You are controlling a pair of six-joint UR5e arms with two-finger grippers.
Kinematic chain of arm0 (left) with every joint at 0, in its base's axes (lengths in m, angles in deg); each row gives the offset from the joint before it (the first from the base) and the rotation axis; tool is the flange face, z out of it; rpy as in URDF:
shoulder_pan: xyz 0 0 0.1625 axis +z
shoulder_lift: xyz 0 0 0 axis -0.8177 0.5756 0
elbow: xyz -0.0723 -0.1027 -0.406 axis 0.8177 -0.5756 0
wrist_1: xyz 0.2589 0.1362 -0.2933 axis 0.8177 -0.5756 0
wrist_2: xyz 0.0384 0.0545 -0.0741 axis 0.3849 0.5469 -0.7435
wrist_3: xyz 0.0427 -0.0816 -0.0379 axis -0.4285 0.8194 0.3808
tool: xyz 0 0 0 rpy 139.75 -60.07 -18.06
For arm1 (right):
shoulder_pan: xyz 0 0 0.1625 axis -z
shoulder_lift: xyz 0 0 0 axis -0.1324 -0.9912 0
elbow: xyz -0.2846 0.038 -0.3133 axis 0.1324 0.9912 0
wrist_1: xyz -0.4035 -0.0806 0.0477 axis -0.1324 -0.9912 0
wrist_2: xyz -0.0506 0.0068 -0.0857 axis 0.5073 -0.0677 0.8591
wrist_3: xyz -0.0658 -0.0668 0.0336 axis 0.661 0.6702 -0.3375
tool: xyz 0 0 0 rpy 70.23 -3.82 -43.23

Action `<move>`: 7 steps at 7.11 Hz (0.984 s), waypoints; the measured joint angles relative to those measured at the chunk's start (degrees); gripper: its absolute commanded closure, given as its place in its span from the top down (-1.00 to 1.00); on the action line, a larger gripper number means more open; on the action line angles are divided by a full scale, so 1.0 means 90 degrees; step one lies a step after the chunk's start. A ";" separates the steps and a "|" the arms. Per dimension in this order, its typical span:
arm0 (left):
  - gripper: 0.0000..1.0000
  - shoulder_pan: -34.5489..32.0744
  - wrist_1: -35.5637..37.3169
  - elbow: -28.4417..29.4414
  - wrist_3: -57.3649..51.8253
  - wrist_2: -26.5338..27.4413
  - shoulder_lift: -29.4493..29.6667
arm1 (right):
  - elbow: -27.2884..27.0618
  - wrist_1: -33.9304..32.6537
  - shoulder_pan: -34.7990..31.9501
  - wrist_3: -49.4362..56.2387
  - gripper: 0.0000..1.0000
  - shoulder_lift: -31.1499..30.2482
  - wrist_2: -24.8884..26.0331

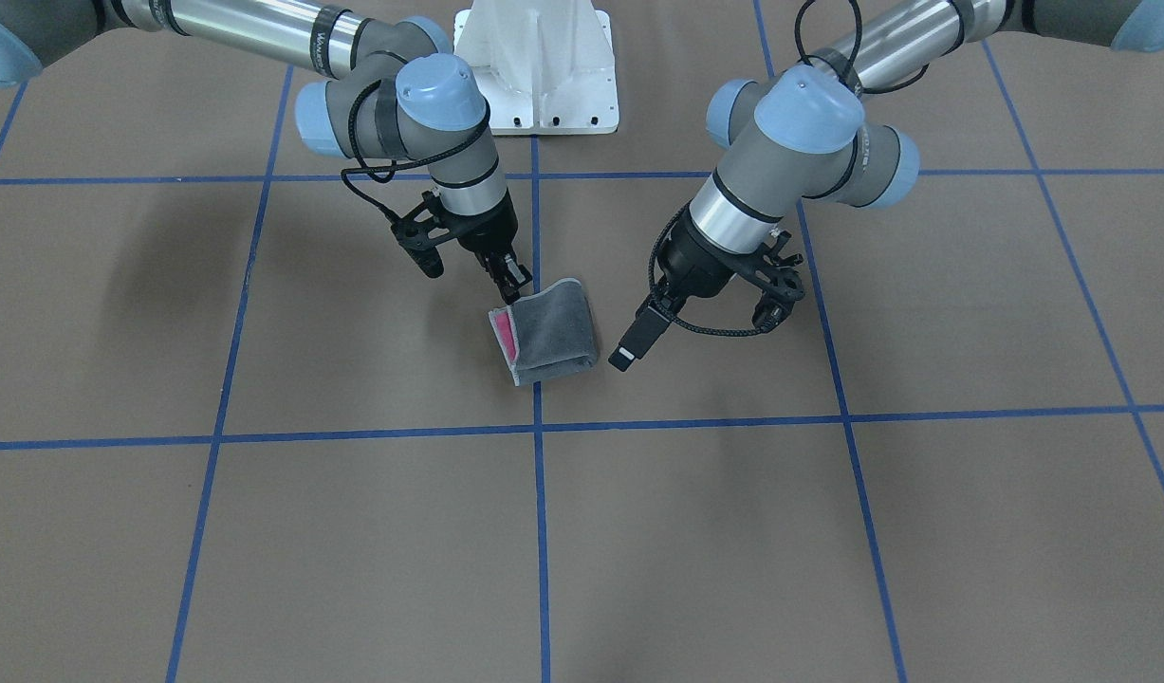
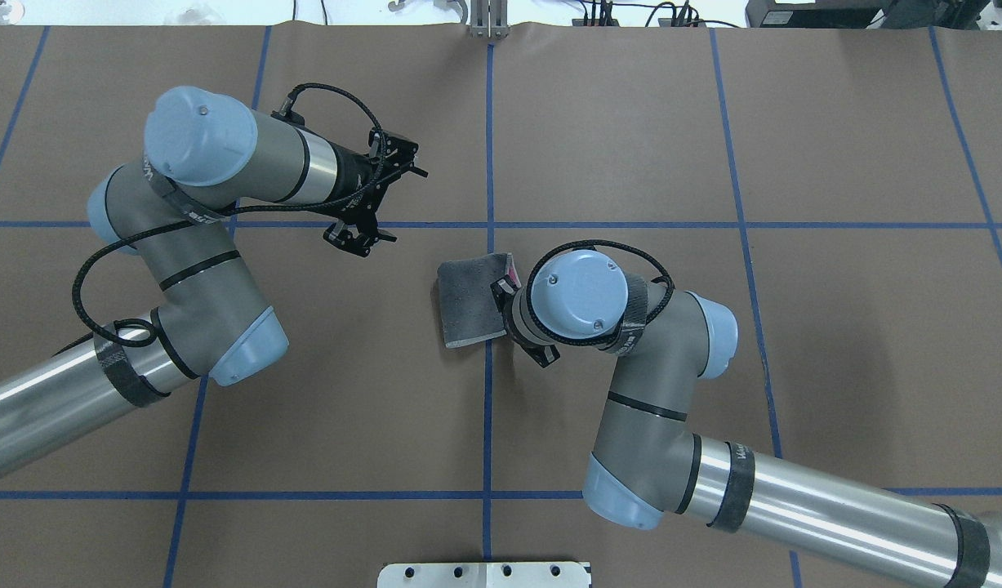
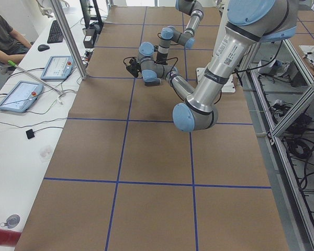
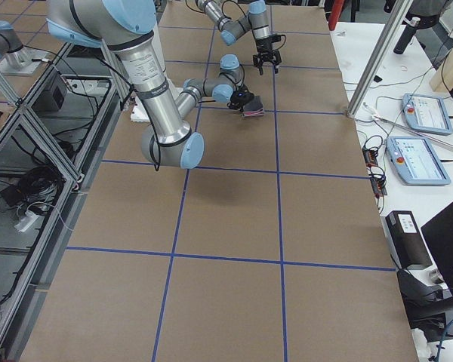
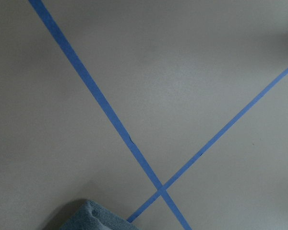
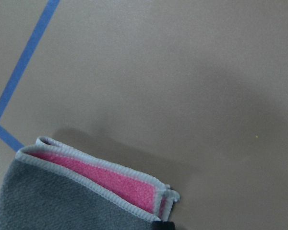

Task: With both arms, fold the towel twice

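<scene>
Brown paper covers the counter [image 1: 259,531], ruled into large squares by blue tape lines [image 1: 539,493], with the robot's white pedestal base [image 1: 544,66] at one edge. Out from the base the towel [image 1: 555,327] lies folded small, across the tape line that runs away from the base and between two cross lines. Dark grey faces up, a light grey stitched edge runs round it, and on the side toward the right arm [image 1: 468,180] the layers part to show a strip of pink. The right arm's jaws point down at the towel's corner nearest the base and touch it or very nearly. The right wrist view shows the grey and pink layers close up with only a black tip at the picture's bottom edge, so whether those jaws hold the cloth cannot be told. The left arm [image 1: 733,209] leans in from the other side. One of the left arm's jaws shows as a narrow black bar with a pale tip, near the towel and not touching it; the jaws are wide open. The left wrist view takes in a tape crossing and a corner of the cloth. Black straps on both arms carry white lettering too small to read. Off to one side a person [image 3: 2,36] sits at a white side counter [image 3: 21,130] with two control pendants [image 3: 18,97] and a keyboard [image 3: 55,31]
</scene>
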 measured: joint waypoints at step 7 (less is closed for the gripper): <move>1.00 0.0012 0.0030 -0.0009 0.0039 0.0003 0.0021 | -0.0568 -0.0436 -0.0287 0.0234 -1.00 -0.0271 -0.0262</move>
